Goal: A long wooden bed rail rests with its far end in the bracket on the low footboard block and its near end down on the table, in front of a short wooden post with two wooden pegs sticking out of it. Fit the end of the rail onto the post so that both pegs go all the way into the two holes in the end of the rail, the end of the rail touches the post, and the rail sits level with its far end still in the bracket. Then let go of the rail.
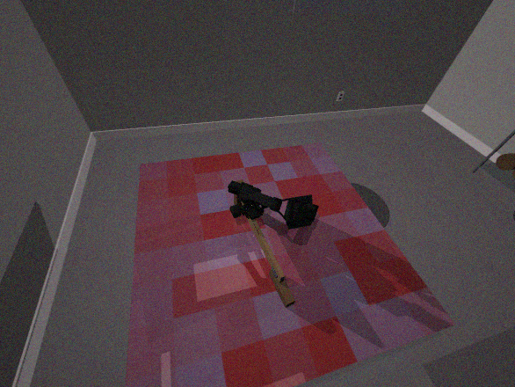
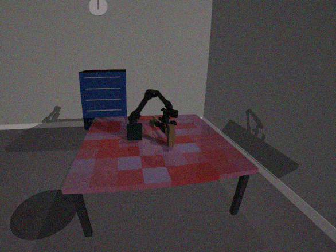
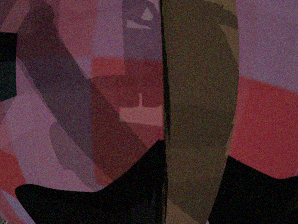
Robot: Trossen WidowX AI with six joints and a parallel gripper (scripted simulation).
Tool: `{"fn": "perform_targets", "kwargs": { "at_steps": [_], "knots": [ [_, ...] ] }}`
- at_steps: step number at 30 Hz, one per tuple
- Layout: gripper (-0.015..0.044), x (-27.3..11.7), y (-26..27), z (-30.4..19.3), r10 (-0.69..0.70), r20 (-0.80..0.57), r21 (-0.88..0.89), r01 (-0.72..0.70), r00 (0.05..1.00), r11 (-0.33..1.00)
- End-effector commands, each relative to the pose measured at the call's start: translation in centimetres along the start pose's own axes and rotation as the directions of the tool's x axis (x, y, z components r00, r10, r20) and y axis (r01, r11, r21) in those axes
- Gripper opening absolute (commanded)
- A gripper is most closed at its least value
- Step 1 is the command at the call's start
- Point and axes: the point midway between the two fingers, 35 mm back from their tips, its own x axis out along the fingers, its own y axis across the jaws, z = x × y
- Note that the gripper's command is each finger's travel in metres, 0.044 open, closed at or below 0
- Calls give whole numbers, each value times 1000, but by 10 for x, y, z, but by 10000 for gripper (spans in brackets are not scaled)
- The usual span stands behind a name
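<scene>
The wooden rail point(image 1: 265, 245) point(image 3: 200, 95) runs from under the gripper toward the footboard block point(image 1: 287, 298) point(image 2: 154, 121). Its far end shows at the block's upper part; whether it sits inside the bracket cannot be told. The gripper point(image 1: 251, 215) point(image 3: 196, 152) is shut on the rail close to the post, with a black finger on each side of it in the wrist view. The wooden post point(image 2: 171, 137) stands upright beside the gripper, mostly hidden by the arm in the top view. The pegs, the holes and any gap between rail and post are hidden.
The arm's dark base point(image 1: 301, 212) point(image 2: 134, 132) stands on the patchwork table point(image 1: 176, 334) point(image 2: 106, 169), to one side of the rail. The arm arches over from the base to the post. A blue drawer cabinet point(image 2: 104, 94) stands behind the table.
</scene>
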Motion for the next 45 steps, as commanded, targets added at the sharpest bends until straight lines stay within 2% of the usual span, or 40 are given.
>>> {"fn": "perform_targets", "kwargs": {
  "at_steps": [1, 45],
  "knots": [
    [0, -3, -1, -3, -7, -7, -2, 7, 1000, 1000],
    [0, -3, -1, -13, -7, -7, -2, 7, 1000, 1000]
  ]
}}
